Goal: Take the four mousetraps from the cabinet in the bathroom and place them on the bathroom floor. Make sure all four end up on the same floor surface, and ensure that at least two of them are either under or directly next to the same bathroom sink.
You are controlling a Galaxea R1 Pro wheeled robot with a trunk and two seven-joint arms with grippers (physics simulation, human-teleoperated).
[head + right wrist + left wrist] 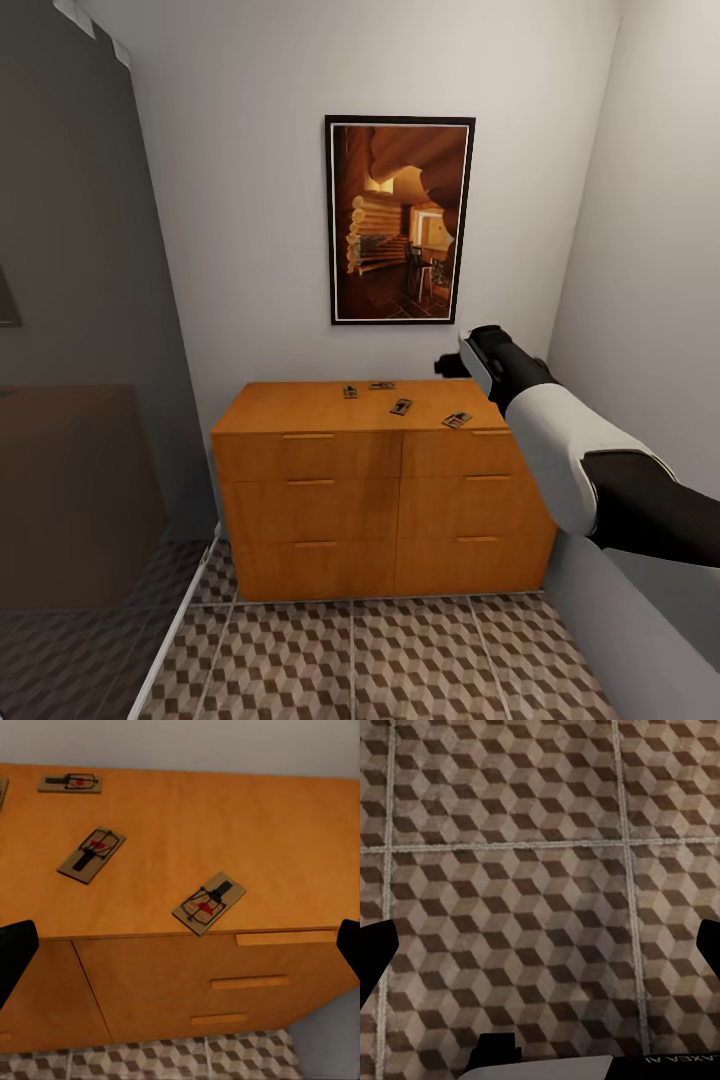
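Note:
Four mousetraps lie on the flat top of the orange-brown cabinet: one and another near the wall, a third in the middle, and a fourth at the front right edge. In the right wrist view three traps show in full, the nearest slightly overhanging the front edge. My right gripper hovers above the cabinet's right end, open and empty. My left gripper is open over the cube-pattern bathroom floor. The sink is out of view.
A framed picture hangs on the wall above the cabinet. A white wall stands close on the right, and a dark glass panel on the left. Patterned floor tiles lie in front of the cabinet.

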